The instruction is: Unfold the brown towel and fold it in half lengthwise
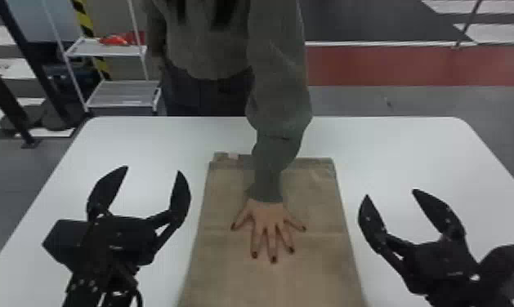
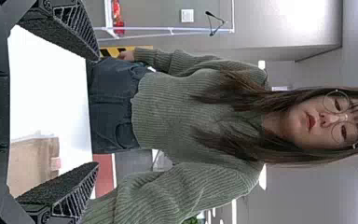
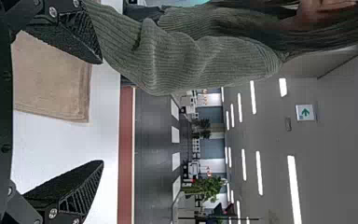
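Two tools, none gripping: left tool (image 1: 152, 169), right tool (image 1: 391, 192), one brown towel (image 1: 235, 281) between

Count: two tools, two fingers each; one towel; one bench (image 1: 411, 143); one person's hand (image 1: 268, 222) on the towel, five fingers; one pale tag (image 1: 233, 156) at the towel's far edge.

Left arm (image 1: 104, 281) comes in from the bottom edge of the head view, tool roughly level over the bench, fingertips aimed away from the robot. Right arm (image 1: 509, 269) comes in at the lower right, its tool also roughly level, fingertips forward and angled a bit to the left. Hand: palm down, fingers splayed toward the robot, arm in a green sleeve (image 1: 282, 98) reaching across from the far side.

Left tool: fingers spread wide, holding nothing. Right tool: same, wide gap, holding nothing.

Towel lies flat on the bench, its length running away from the robot, near end past the bottom edge of the head view. It's to the right of left tool and to the left of right tool, near both, touching neither. Layered edges at the far end; can't tell how many layers.
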